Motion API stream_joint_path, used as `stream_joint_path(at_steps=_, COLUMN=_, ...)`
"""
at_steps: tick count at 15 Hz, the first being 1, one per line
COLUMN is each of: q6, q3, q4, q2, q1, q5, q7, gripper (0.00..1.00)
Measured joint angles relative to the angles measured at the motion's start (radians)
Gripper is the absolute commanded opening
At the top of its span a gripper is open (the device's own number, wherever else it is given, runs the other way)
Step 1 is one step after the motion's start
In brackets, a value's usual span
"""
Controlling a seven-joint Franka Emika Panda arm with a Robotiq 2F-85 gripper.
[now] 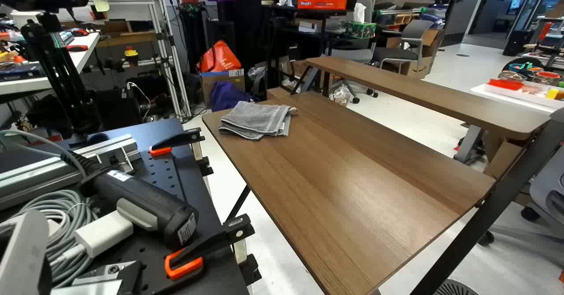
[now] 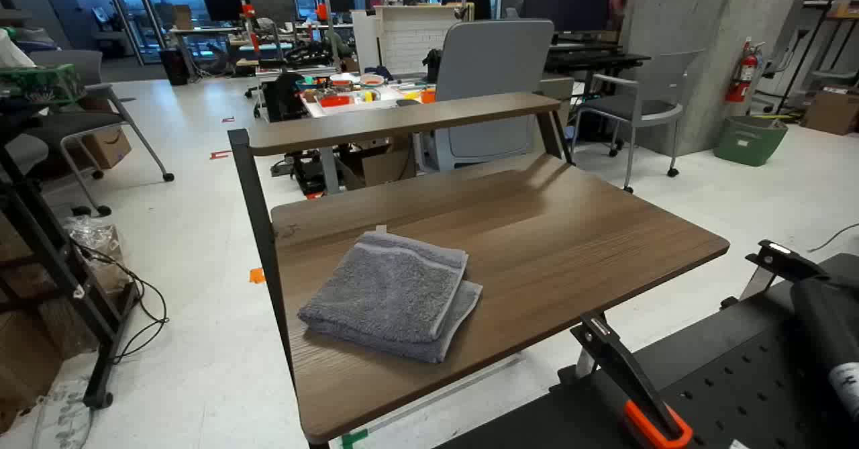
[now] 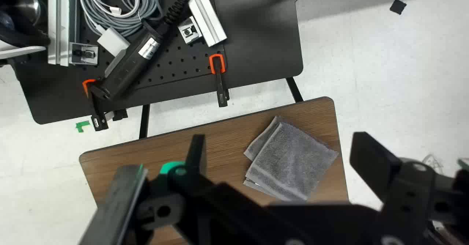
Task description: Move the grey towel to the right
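Observation:
The grey towel [image 1: 257, 117] lies folded on the brown wooden table near one end. It also lies there in an exterior view [image 2: 396, 288] and in the wrist view [image 3: 293, 160]. Its layers are slightly offset, with a lighter band along one edge. My gripper [image 3: 280, 151] shows only in the wrist view. Its two black fingers are wide apart with nothing held between them. The towel appears between the fingers, well below them and apart from them. The gripper's dark body hides part of the table in the wrist view. The gripper is out of view in both exterior views.
The brown table [image 1: 352, 189] has a raised shelf [image 1: 418, 90] along one long side, on dark posts [image 2: 251, 214]. A black bench [image 3: 256, 36] stands across a narrow gap. It holds clamps [image 3: 220, 76], a black handheld tool [image 3: 132, 65] and coiled cables [image 3: 121, 10].

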Motion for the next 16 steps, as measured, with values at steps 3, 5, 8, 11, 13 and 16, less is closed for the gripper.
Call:
stream_joint_path(at_steps=3, q6=0.000, q3=0.000, q4=0.000, q2=0.000, q1=0.000, q5=0.000, q7=0.000, gripper=1.00)
stream_joint_path(at_steps=5, q6=0.000, q3=0.000, q4=0.000, q2=0.000, q1=0.000, q5=0.000, q7=0.000, gripper=1.00)
stream_joint_path(at_steps=8, q6=0.000, q3=0.000, q4=0.000, q2=0.000, q1=0.000, q5=0.000, q7=0.000, gripper=1.00)
stream_joint_path(at_steps=11, q6=0.000, q3=0.000, q4=0.000, q2=0.000, q1=0.000, q5=0.000, q7=0.000, gripper=1.00)
stream_joint_path(at_steps=13, q6=0.000, q3=0.000, q4=-0.001, q2=0.000, q1=0.000, q5=-0.002, q7=0.000, gripper=1.00)
stream_joint_path(at_steps=16, q6=0.041, q3=0.004, q4=-0.010, q2=0.024, q1=-0.001, q5=-0.010, q7=0.002, gripper=1.00)
